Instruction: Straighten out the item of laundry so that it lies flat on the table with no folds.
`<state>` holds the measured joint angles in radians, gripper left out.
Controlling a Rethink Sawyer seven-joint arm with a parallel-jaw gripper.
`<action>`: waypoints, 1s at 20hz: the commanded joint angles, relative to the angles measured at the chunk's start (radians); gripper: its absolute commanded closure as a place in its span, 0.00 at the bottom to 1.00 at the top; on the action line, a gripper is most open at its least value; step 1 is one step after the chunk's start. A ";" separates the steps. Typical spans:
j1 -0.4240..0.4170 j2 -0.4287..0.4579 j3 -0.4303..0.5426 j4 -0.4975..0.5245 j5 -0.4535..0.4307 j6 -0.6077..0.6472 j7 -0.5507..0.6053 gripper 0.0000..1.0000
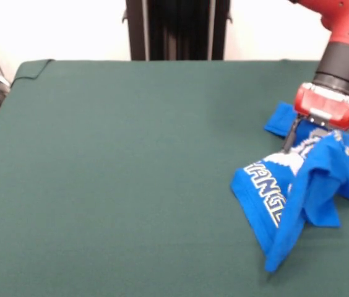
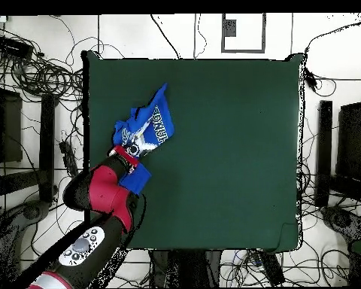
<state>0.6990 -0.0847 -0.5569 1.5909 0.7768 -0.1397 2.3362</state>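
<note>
The bright blue T-shirt (image 1: 298, 185) is bunched and folded at the right side of the green table (image 1: 125, 173). It is pulled up into a peak, with white lettering showing on its left face and a sleeve lying flat behind. My gripper (image 1: 299, 141) is shut on the top of that peak and holds it above the felt, while the lower edges rest on the table. In the overhead view the shirt (image 2: 155, 120) lies near the table's (image 2: 229, 150) left edge, with the gripper (image 2: 133, 150) over its lower part.
The robot's black pedestal (image 1: 177, 30) stands behind the table's far edge. The table's right edge is close to the shirt. Cables and equipment (image 2: 33, 75) lie on the floor around the table.
</note>
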 commanded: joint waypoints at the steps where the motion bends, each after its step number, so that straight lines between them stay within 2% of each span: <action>1: -0.064 0.004 0.197 -0.093 -0.096 -0.205 0.218 0.00; 4: -0.145 0.008 0.302 -0.126 -0.248 -0.307 0.271 0.00; 5: -0.191 0.011 0.363 -0.147 -0.331 -0.339 0.295 0.00; 9: -0.251 0.020 0.450 -0.175 -0.417 -0.376 0.290 0.00; 13: -0.280 0.013 0.489 -0.152 -0.415 -0.375 0.256 0.00; 16: -0.322 0.017 0.531 -0.168 -0.487 -0.411 0.243 0.00; 20: -0.279 -0.012 0.484 -0.119 -0.368 -0.343 0.173 0.00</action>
<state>0.3907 -0.1357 -0.2478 1.5041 0.3633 -0.5545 2.3364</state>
